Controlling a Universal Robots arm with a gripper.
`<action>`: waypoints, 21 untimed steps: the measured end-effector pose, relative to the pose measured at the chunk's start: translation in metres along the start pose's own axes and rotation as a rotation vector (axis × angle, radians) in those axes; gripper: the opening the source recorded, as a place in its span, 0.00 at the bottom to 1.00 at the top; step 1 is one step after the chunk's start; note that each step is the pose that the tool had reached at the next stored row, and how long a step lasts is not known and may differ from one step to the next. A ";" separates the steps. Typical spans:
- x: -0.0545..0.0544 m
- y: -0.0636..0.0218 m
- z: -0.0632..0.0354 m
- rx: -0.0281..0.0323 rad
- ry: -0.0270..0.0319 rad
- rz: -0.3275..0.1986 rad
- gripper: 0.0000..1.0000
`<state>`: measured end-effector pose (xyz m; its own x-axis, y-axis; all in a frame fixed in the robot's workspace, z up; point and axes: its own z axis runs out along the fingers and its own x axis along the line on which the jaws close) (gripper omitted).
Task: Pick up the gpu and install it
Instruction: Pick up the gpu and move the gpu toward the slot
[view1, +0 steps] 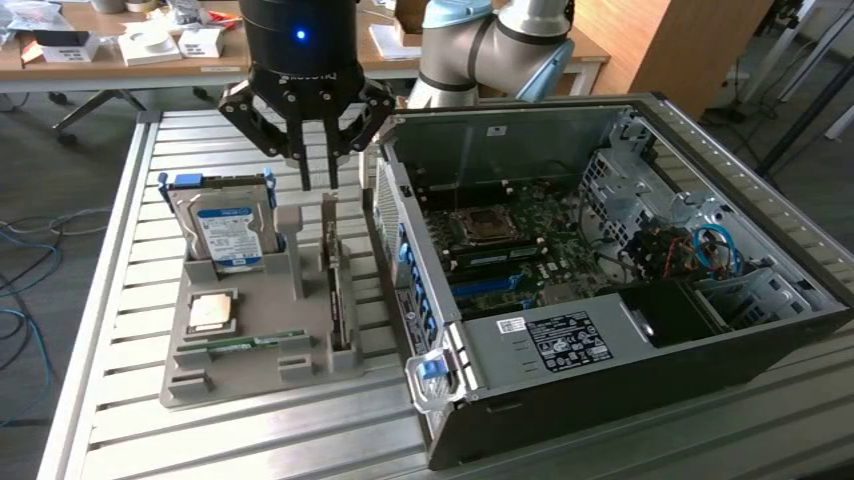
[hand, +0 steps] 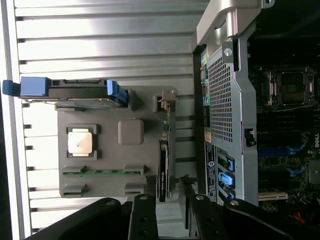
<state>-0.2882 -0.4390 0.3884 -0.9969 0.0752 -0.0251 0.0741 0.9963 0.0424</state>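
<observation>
The gpu (view1: 335, 292) stands on edge in a slot of the grey holder tray (view1: 248, 378), a slim black and brown card next to the computer case. In the wrist view the gpu (hand: 163, 165) runs as a thin dark strip along the tray's (hand: 131, 132) side. My gripper (view1: 320, 178) hangs above the card, not touching it. Its fingers (hand: 186, 186) stand apart with nothing between them, so the gripper (hand: 167, 189) is open and lined up over the card's edge.
An open computer case (view1: 601, 260) lies on the slatted metal table (view1: 120, 300), its motherboard (view1: 521, 235) exposed. On the tray sit a hard drive (view1: 230, 232) with a blue-white label, a processor chip (view1: 214, 312) and a green memory stick (view1: 251, 344). Desks stand behind.
</observation>
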 end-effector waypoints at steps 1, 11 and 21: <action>0.000 0.0000 0.0000 0.0000 0.0000 0.000 0.35; 0.000 -0.0001 0.0025 0.0000 0.0000 0.000 0.42; 0.000 -0.0005 0.0125 0.0000 0.0000 0.000 0.42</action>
<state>-0.2882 -0.4390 0.3760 -0.9969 0.0752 -0.0251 0.0741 0.9963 0.0424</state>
